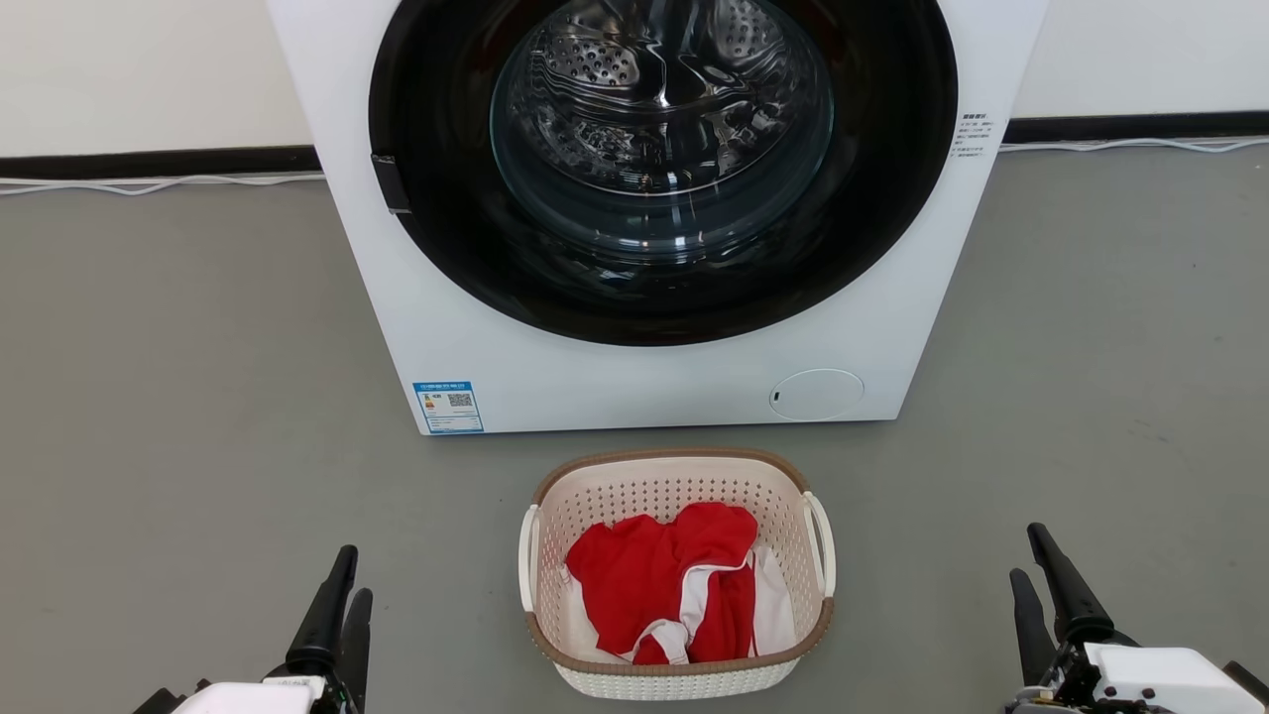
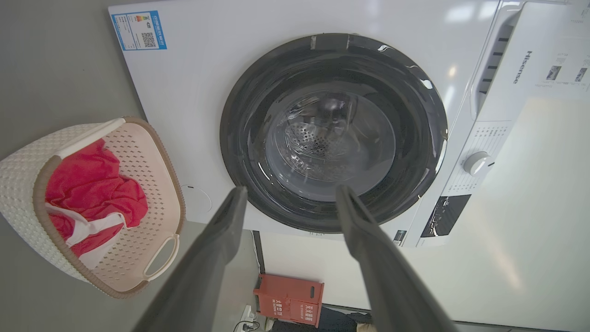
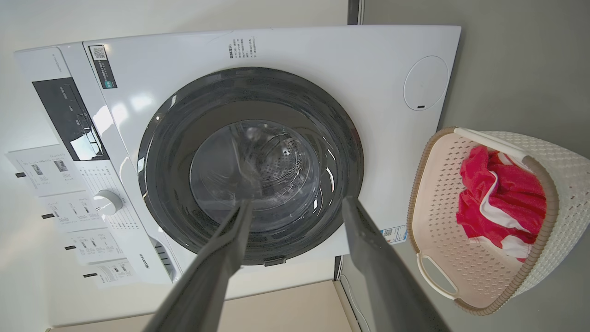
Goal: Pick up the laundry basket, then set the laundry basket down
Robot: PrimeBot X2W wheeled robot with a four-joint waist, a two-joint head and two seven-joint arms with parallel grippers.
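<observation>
Laundry basket (image 1: 666, 491) sat on the grey floor (image 1: 178, 397), just before the white washing machine (image 1: 634, 387), red-and-white cloth (image 1: 654, 575) inside. Left gripper (image 1: 355, 573) was at lower left, jaws apart, empty. Right gripper (image 1: 1028, 551) was at lower right, likewise spread, empty. Black skirting (image 1: 149, 162) and a white cable (image 1: 149, 183) ran along the pale wall (image 1: 129, 69).

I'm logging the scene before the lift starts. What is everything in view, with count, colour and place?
cream-white perforated plastic laundry basket: one, brown rim, on floor before washer.
red and white cloth: one bundle, inside basket.
white front-loading washing machine: one, dark round door, behind basket.
red box: one, by wall beside washer.
grey floor: one, under everything.
left gripper: one, dark, open, left of basket.
right gripper: one, dark, open, right of basket.
</observation>
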